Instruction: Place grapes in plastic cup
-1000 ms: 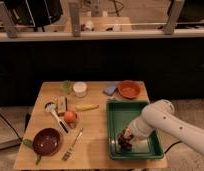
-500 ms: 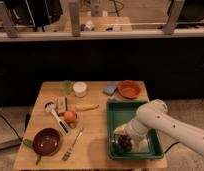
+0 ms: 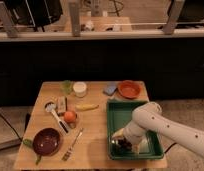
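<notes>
The grapes (image 3: 124,145), a small dark bunch, lie in the near left part of the green tray (image 3: 154,145) at the table's right. My gripper (image 3: 121,138) is at the end of the white arm that reaches in from the lower right. It sits low in the tray, right over the grapes, and hides part of them. The plastic cup (image 3: 67,86), pale green and see-through, stands upright at the far left of the table, well away from the gripper.
A white cup (image 3: 80,89), a blue sponge (image 3: 110,89) and an orange bowl (image 3: 129,89) line the far edge. A banana (image 3: 87,106), an orange fruit (image 3: 70,116), a maroon bowl (image 3: 47,141) and a fork (image 3: 72,145) lie to the left.
The arm has shifted a little left and lower in the tray, bringing the gripper closer onto the grapes. Nothing else on the table has moved.
</notes>
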You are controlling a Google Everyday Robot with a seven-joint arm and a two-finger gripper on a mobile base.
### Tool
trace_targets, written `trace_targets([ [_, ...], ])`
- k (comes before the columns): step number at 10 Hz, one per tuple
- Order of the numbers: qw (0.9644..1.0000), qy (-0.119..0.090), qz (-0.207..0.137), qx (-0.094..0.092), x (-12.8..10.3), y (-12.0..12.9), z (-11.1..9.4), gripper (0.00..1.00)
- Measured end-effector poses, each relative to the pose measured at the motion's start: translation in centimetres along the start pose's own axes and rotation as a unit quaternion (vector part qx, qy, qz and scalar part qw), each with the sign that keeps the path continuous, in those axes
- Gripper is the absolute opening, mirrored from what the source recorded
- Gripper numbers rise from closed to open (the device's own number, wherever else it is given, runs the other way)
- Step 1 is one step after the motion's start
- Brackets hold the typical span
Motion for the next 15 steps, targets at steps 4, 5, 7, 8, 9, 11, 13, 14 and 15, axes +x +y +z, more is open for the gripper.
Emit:
trace_targets([
  [4,1.0,0.0,0.003,-0.004,1.6,-0.2,0.6,0.69],
  [5,1.0,0.0,0.005,-0.004,2.0,-0.1,0.6,0.58],
  [7,1.0,-0.007,0.004,-0.003,2.2,-0.1,0.7,0.39],
  [8,0.9999,-0.01,0.003,0.0,2.3,-0.1,0.6,0.28],
  [9,0.9999,-0.013,0.001,0.0,2.3,-0.1,0.6,0.2],
  [11,0.9998,-0.018,-0.004,0.005,2.0,-0.1,0.0,0.02],
  [13,0.9998,-0.013,-0.008,0.014,1.6,-0.4,-1.8,0.0],
  [14,0.9998,-0.006,-0.01,0.018,1.4,-0.6,-2.8,0.0],
  [15,0.9997,0.002,-0.011,0.021,1.2,-0.9,-3.9,0.0],
])
